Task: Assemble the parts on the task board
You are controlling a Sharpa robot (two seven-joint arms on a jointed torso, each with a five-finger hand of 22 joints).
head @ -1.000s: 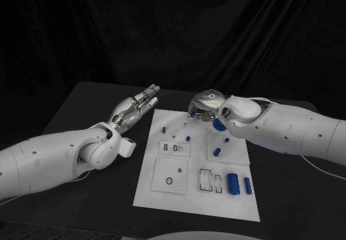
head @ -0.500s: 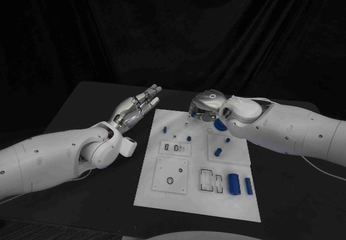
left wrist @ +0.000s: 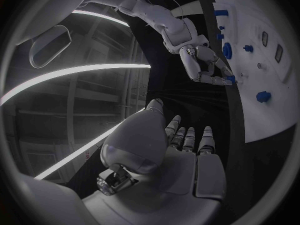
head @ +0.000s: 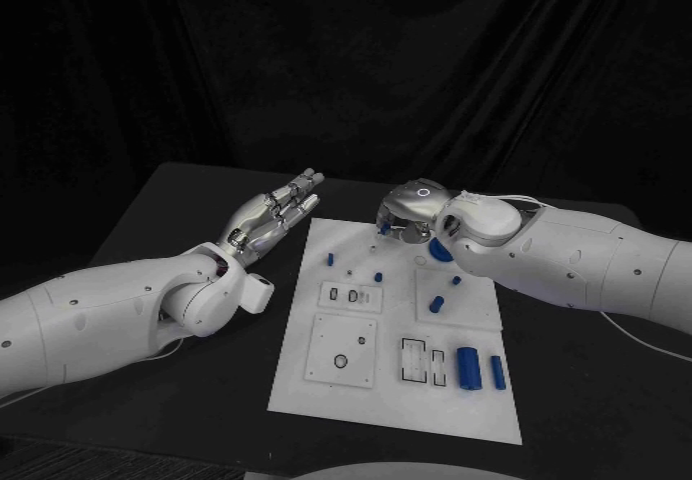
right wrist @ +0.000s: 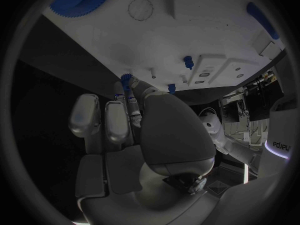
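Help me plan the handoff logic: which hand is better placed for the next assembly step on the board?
Right, probably. The right hand hangs over the task board's far edge, its fingers at a small blue part. The left hand is open, raised beside the board, holding nothing.

The black bench [head: 173,210] spreads wide under the whole scene, its matte top running out to both sides and toward the near edge. Behind it a black curtain [head: 346,90] hangs in soft vertical folds across the entire back of the view, meeting the bench's far edge. A thin pale cable [head: 649,340] trails over the bench top on the right side, curving toward the edge. Dark surface, dark drape, and that one light line of cable against them.
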